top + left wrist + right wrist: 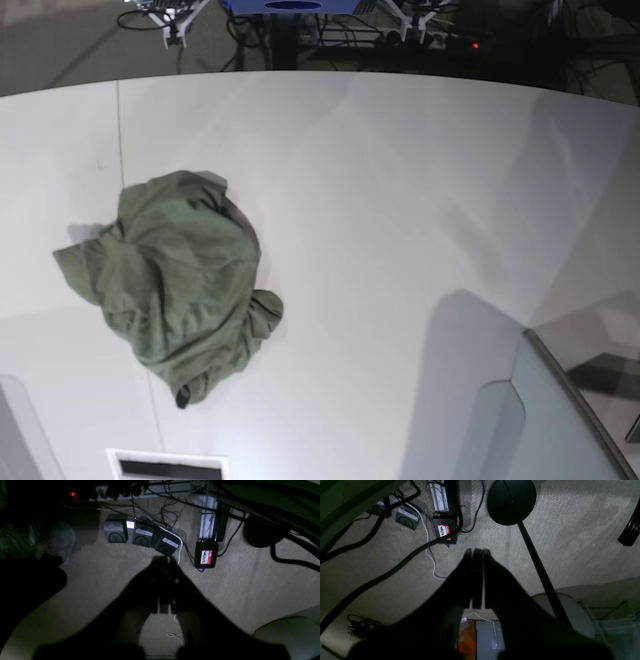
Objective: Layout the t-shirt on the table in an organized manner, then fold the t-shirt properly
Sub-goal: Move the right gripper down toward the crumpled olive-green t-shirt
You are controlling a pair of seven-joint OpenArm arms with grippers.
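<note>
On the table (pixel 400 200), crumpled t-shirt (pixel 175 280), grey panel (pixel 560 420) well apart

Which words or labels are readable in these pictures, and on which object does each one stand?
"hello" over handwritten "WALTER": red-and-white name sticker on a small black box on the floor; in the right wrist view cut to "WALTe".
"ZERO", probably: white tape on the middle pedal.
Tape on the neighbouring pedal: too blurred.
T-shirt: no text visible.

My left gripper (pixel 165 562) is clamped tight, holding nothing — my right gripper (pixel 477 552) likewise, its fingers pressed flat together — both aimed down.
</note>
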